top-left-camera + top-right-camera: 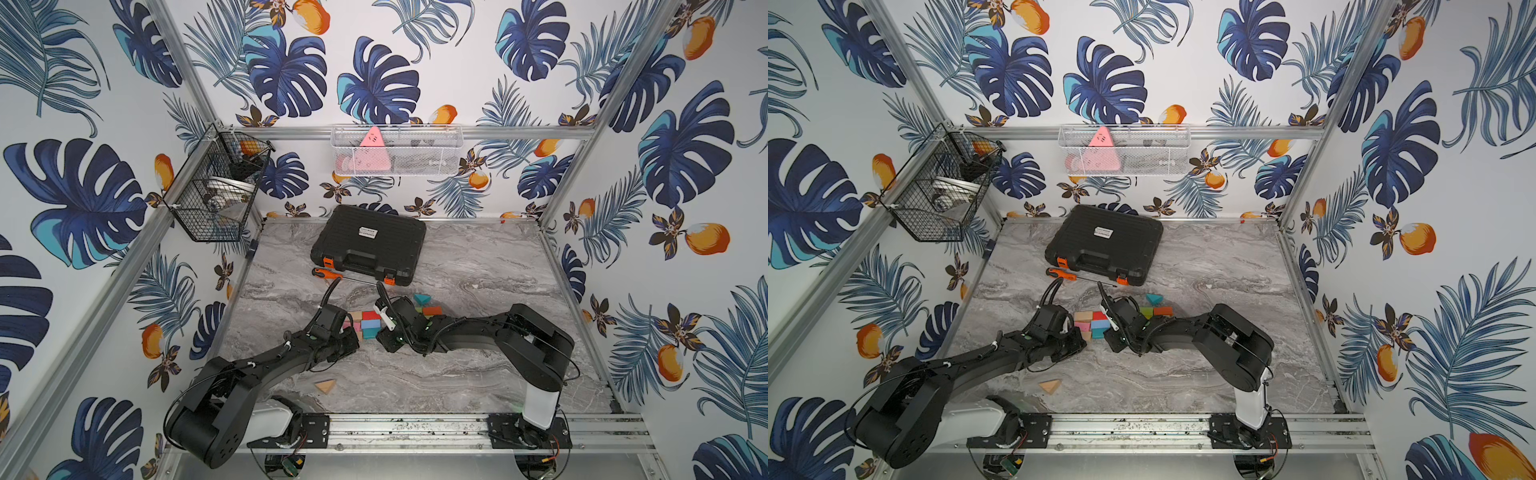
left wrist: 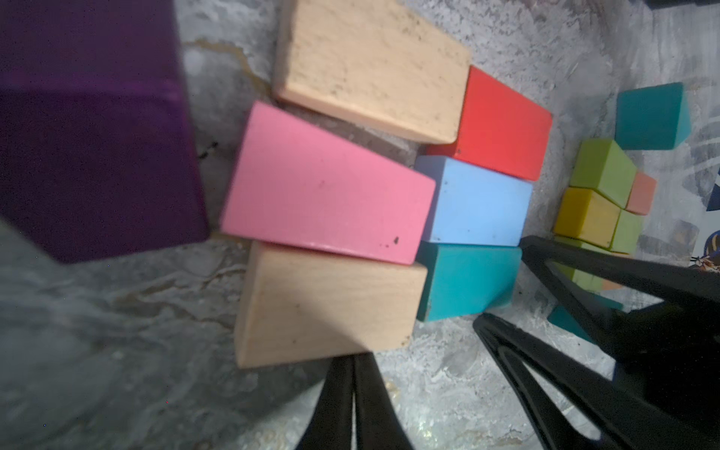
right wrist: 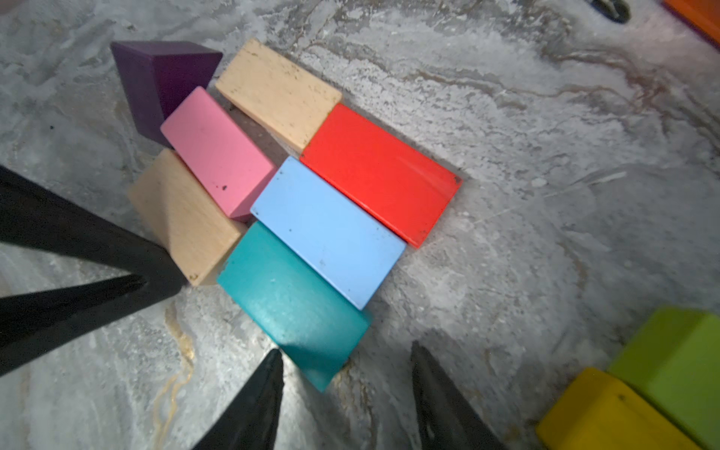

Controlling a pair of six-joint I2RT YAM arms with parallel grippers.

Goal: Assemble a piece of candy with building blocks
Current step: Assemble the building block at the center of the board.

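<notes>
Wooden building blocks point(image 3: 327, 230), six flat bricks, two bare and four painted, plus one purple wedge point(image 3: 156, 78) seemingly touching them, cluster centrally on the bench point(image 1: 478, 374) between the closed left gripper point(image 2: 353, 362) and the open, empty right gripper point(image 3: 346, 348).

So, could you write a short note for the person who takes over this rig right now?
Left gripper: shut, empty, tip at a plain wood brick.
Right gripper: open, empty, by the teal brick.
Done: six bricks laid flat in two rows; purple wedge at one end.
To do: probably a wedge at the opposite end; teal wedge and wood wedge lie loose.
</notes>
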